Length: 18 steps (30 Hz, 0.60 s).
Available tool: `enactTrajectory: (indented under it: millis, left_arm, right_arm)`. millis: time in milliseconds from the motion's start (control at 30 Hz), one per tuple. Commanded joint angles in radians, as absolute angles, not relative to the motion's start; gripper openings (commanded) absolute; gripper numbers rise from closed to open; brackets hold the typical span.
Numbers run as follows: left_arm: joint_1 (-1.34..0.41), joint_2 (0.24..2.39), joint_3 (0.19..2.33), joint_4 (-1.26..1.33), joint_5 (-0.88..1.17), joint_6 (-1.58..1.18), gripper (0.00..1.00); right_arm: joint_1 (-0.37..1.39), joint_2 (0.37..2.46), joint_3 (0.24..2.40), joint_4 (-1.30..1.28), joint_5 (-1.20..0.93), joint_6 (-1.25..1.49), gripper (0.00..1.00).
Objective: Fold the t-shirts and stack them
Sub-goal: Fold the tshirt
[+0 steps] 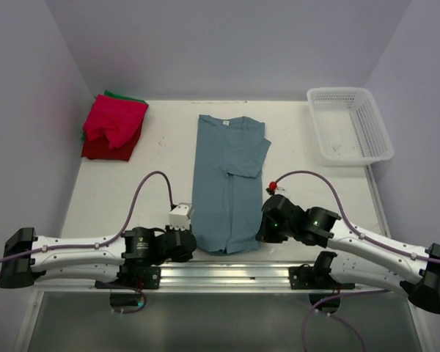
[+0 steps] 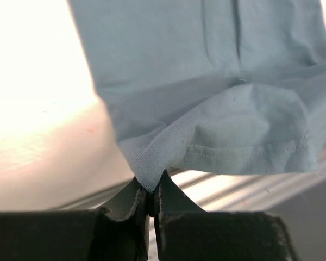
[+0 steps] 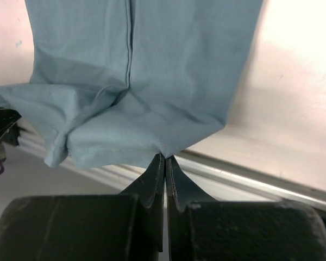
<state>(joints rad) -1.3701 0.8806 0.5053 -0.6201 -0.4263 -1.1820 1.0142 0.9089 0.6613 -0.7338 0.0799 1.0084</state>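
Note:
A dusty blue-grey t-shirt [image 1: 229,180] lies lengthwise in the middle of the table, folded into a narrow strip with the collar at the far end. My left gripper [image 1: 193,246] is shut on its near left hem corner [image 2: 151,175]. My right gripper [image 1: 260,236] is shut on its near right hem corner [image 3: 164,148]. Both corners are lifted slightly off the table's near edge. Folded red t-shirts [image 1: 111,128] sit stacked at the far left with a green one [image 1: 125,96] showing beneath.
A white plastic mesh basket [image 1: 350,125] stands at the far right corner. A metal rail [image 1: 227,273] runs along the table's near edge between the arm bases. Walls enclose the table on three sides.

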Motion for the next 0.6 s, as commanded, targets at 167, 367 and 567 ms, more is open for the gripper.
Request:
enactTrajectory:
  millis: [167, 367, 567]
  left_arm:
    - [-1.276, 0.907, 0.580, -0.508, -0.715, -0.895, 0.00]
    - [-1.120, 0.954, 0.572, -0.248, -0.663, -0.672, 0.00]
    - [-0.985, 1.083, 0.612, -0.057, -0.580, -0.533, 0.00]
  right_arm:
    - [0.982, 1.041, 0.828, -0.744, 0.351, 0.844, 0.00]
    - [0.881, 1.123, 0.859, -0.649, 0.344, 0.744, 0.00]
    - [0.756, 1.218, 0.894, -0.558, 0.328, 0.661, 0.00]
